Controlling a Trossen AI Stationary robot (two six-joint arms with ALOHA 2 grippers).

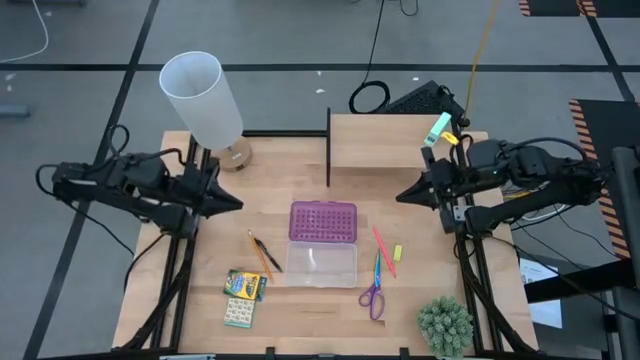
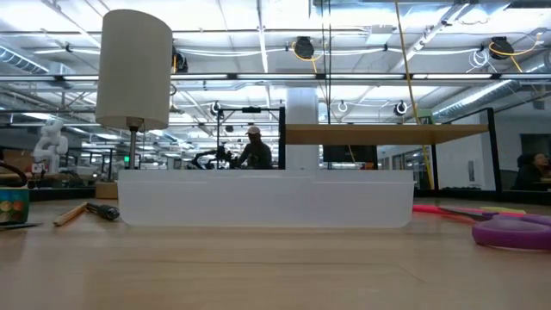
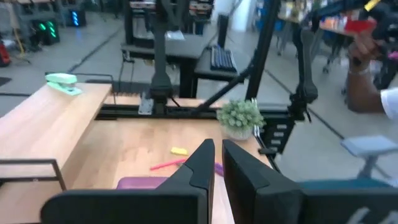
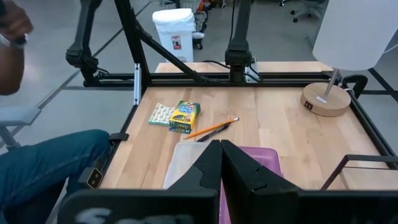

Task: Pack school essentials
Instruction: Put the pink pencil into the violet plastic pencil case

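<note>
The open clear case (image 1: 322, 263) with its purple studded lid (image 1: 323, 221) lies mid-table. Left of it lie the dark and orange pencils (image 1: 262, 253), the yellow-green crayon box (image 1: 245, 284) and the pale patterned pack (image 1: 238, 313). To its right lie the pink pen (image 1: 384, 250), small yellow piece (image 1: 397, 253) and purple-handled scissors (image 1: 373, 297). My left gripper (image 1: 236, 203) hovers shut above the table's left side; my right gripper (image 1: 402, 196) hovers shut over the right side. Neither touches anything.
A white lamp (image 1: 205, 100) stands at the far left. A wooden shelf (image 1: 385, 140) with a mint-green block (image 1: 437, 128) rises at the far right. A small green plant (image 1: 444, 324) sits at the near right corner. A person sits beside the table (image 4: 43, 162).
</note>
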